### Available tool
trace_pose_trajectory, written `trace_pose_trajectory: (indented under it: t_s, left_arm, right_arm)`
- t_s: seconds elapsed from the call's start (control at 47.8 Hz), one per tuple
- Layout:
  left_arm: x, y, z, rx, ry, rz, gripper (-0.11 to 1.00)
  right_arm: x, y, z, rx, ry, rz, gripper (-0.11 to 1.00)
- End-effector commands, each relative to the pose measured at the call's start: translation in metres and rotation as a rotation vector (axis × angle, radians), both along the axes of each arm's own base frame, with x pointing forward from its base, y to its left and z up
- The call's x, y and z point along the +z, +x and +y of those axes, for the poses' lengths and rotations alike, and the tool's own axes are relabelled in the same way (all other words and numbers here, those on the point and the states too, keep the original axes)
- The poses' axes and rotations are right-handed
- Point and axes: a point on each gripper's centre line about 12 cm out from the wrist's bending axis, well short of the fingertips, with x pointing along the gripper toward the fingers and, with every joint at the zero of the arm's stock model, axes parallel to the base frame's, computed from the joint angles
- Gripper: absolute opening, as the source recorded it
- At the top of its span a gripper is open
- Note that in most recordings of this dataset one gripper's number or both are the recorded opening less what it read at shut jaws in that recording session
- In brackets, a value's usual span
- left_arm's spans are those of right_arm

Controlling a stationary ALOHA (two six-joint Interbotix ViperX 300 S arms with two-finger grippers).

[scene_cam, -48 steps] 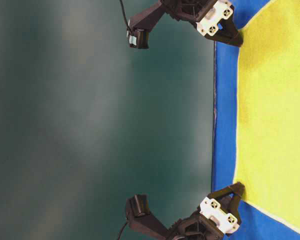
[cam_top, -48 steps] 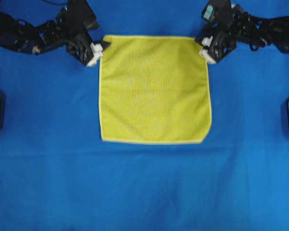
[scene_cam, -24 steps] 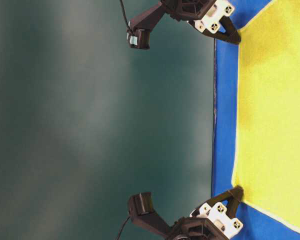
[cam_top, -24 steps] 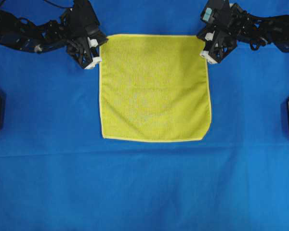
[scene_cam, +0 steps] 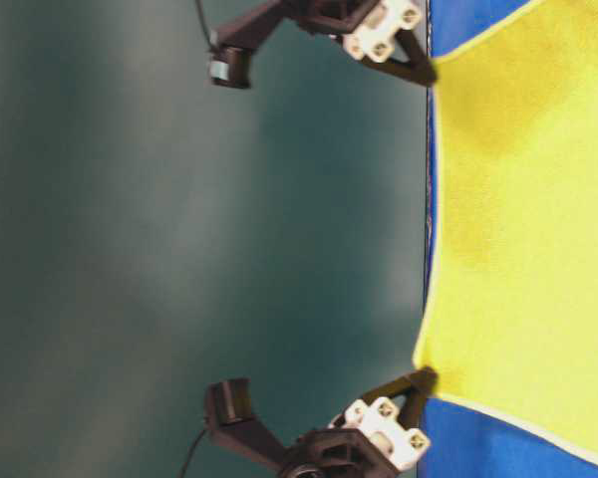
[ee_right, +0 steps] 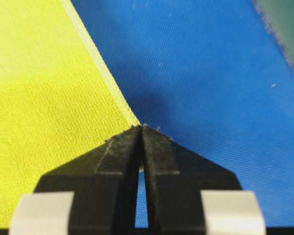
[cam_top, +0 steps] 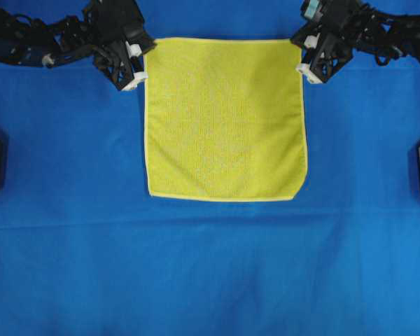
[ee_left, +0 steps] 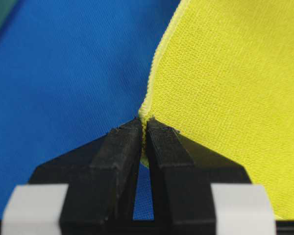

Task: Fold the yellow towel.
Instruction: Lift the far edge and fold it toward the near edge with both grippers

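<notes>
Both far corners of the towel pinched

The left end effector and right end effector each clamp a twelve-o'clock corner of the yellow towel over the blue cloth.

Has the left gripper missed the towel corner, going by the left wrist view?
No: the left gripper has its jaws closed on the corner of the yellow towel, with the hem pinched between the tips.

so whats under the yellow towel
The yellow towel lies on the blue cloth, which shows on every side of it. Whatever is beneath the blue cloth is covered. The towel's two far corners are pinched and raised.
</notes>
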Motion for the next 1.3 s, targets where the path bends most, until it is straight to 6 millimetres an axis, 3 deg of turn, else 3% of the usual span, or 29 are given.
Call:
trace_pose_trajectory:
  t_s: [0.0, 0.272, 0.377, 0.649, 1.005, 1.277]
  left_arm:
    - [0.014, 0.002, 0.001, 0.001, 0.020, -0.035, 0.03]
    - [0.012, 0.006, -0.013, -0.037, 0.015, -0.028, 0.03]
    - [0.012, 0.009, -0.029, -0.078, 0.006, -0.021, 0.03]
    - [0.014, 0.008, -0.088, -0.230, -0.034, 0.047, 0.03]
    - [-0.001, 0.010, -0.173, -0.454, -0.094, 0.132, 0.03]
    - [-0.001, 0.012, -0.214, -0.565, -0.105, 0.135, 0.03]
  right_arm:
    - [0.011, -0.002, 0.001, -0.004, -0.018, -0.029, 0.01]
    - [0.011, 0.003, 0.010, 0.016, -0.007, -0.031, 0.01]
    - [0.012, 0.006, 0.024, 0.044, 0.006, -0.031, 0.01]
    - [0.016, 0.011, 0.086, 0.152, 0.084, -0.019, 0.01]
    - [0.006, 0.012, 0.162, 0.238, 0.246, 0.048, 0.01]
    - [0.003, 0.014, 0.208, 0.298, 0.325, 0.053, 0.01]
